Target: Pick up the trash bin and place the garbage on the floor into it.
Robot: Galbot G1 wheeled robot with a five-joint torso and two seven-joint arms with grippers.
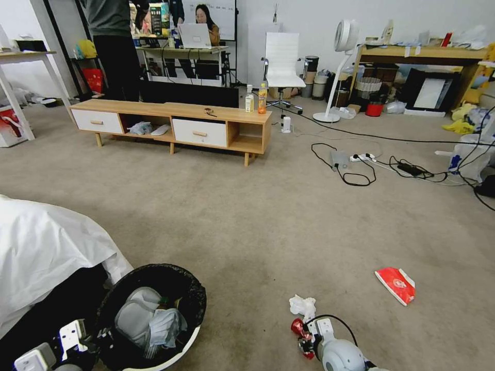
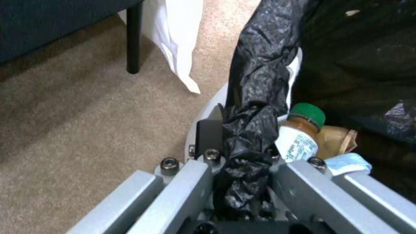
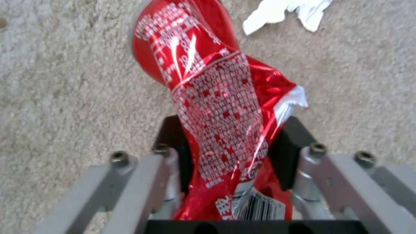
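The trash bin (image 1: 197,301), white with a crinkled black bag, is at my lower left. My left gripper (image 1: 100,337) (image 2: 242,146) is shut on its bag-covered rim (image 2: 255,81). Inside lie a green-capped bottle (image 2: 299,136), a crumpled brown paper bag (image 2: 338,139) and a light-blue face mask. My right gripper (image 1: 304,337) (image 3: 232,146) is low over the carpet, closing on the crushed red can (image 3: 208,97) (image 1: 298,326). A white tissue (image 1: 302,305) (image 3: 281,11) lies on the floor just beyond it. The flat red packet (image 1: 396,284) lies further right.
A white cloth (image 1: 46,247) drapes over dark furniture close beside the bin. Across open carpet stands a low wooden cabinet (image 1: 175,121) with upright bottles (image 1: 262,98) on it. Cables and a power strip (image 1: 361,159) trail on the right; a standing fan (image 1: 340,67) is behind.
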